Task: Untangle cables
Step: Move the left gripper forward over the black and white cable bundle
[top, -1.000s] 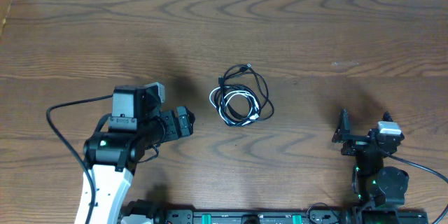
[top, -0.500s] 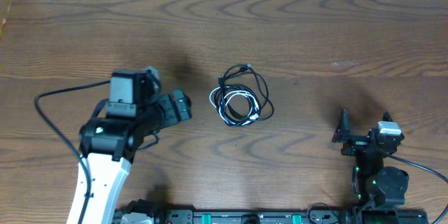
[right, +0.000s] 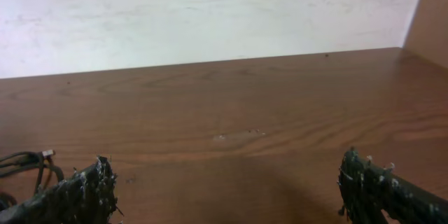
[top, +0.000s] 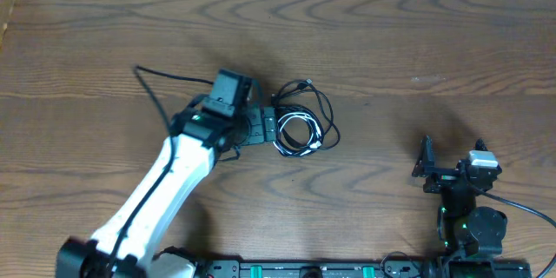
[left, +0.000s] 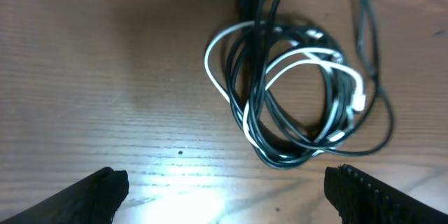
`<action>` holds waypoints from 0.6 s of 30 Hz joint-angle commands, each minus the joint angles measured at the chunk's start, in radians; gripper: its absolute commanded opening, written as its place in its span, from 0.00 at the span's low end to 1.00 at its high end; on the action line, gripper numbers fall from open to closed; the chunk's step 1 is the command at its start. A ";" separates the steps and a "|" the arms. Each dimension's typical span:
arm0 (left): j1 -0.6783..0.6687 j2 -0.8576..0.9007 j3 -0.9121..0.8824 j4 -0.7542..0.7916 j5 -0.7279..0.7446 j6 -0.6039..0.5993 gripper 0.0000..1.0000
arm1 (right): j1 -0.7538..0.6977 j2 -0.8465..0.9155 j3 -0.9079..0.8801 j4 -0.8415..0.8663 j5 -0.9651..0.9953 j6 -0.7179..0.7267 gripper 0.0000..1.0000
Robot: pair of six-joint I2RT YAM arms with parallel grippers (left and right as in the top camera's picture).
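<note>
Cables (top: 294, 120): black and white cords tangled in one coil, flat on desk (top: 391, 35), near centre. Your left tool (top: 265, 128) sits just at coil's 9 o'clock, fingers spread wide, nothing held. Your right tool (top: 425, 167) sits at coil's 4 o'clock, well apart, also wide open, empty.

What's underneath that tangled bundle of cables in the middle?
Only the wooden table: its grain shows through the loops of the cables. The white cable threads among the black ones. Directly beneath the overlapping strands, nothing can be made out.
</note>
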 commanded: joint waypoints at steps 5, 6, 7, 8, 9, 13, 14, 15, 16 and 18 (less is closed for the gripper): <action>-0.018 0.142 0.016 0.050 -0.042 -0.006 0.96 | -0.009 0.001 -0.004 0.000 -0.002 -0.008 0.99; -0.018 0.163 0.016 0.060 -0.046 -0.005 0.96 | -0.009 0.001 -0.004 0.000 -0.002 -0.008 0.99; -0.018 0.180 0.016 0.070 -0.047 -0.005 0.96 | -0.009 0.001 -0.004 0.000 -0.002 -0.008 0.99; -0.018 0.198 0.016 0.080 -0.046 -0.006 0.96 | -0.009 0.001 -0.004 0.000 -0.002 -0.008 0.99; -0.018 0.214 0.016 0.089 -0.047 -0.006 0.96 | -0.009 0.001 -0.004 0.000 -0.002 -0.008 0.99; -0.018 0.272 0.016 0.117 -0.050 -0.006 0.96 | -0.009 0.001 -0.004 0.000 -0.003 -0.008 0.99; -0.018 0.287 0.016 0.124 -0.050 -0.006 0.96 | -0.009 0.001 -0.004 0.000 -0.003 -0.009 0.99; -0.018 0.299 0.016 0.129 -0.050 -0.006 0.94 | -0.009 0.001 -0.004 0.000 -0.002 -0.009 0.99; -0.018 0.310 0.016 0.132 -0.051 -0.006 0.91 | -0.009 0.001 -0.004 0.000 -0.002 -0.008 0.99; -0.018 0.328 0.016 0.134 -0.053 -0.006 0.81 | -0.009 0.001 -0.004 0.000 -0.002 -0.008 0.99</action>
